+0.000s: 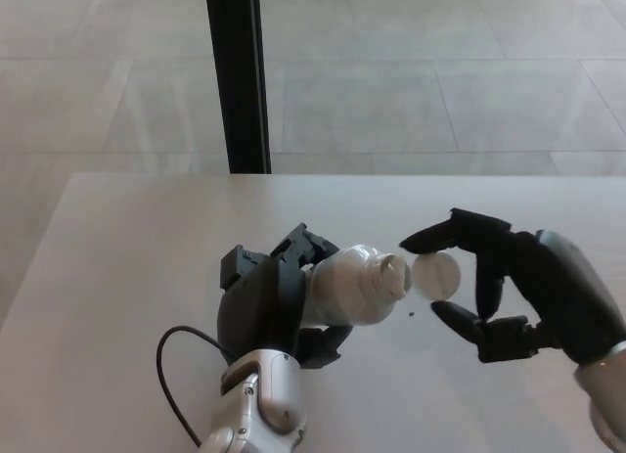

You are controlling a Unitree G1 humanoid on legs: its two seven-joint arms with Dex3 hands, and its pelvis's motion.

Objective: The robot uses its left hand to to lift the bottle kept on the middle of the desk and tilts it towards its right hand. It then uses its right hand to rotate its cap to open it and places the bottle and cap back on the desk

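Above the desk [117, 238], bottle [342, 285] clamped in the left hand [269, 306], lying almost level, open neck aimed at the right hand [499, 292]. Just beside that neck, cap [435, 274] pinched between right thumb and fingers, clear of the threads.

One bottle [347, 287], one cap [436, 274], two hands [269, 301] [509, 282].

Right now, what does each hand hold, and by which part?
The left hand holds the white bottle around its body, tilted toward the right hand. The right hand pinches the removed cap by its rim between its fingers.
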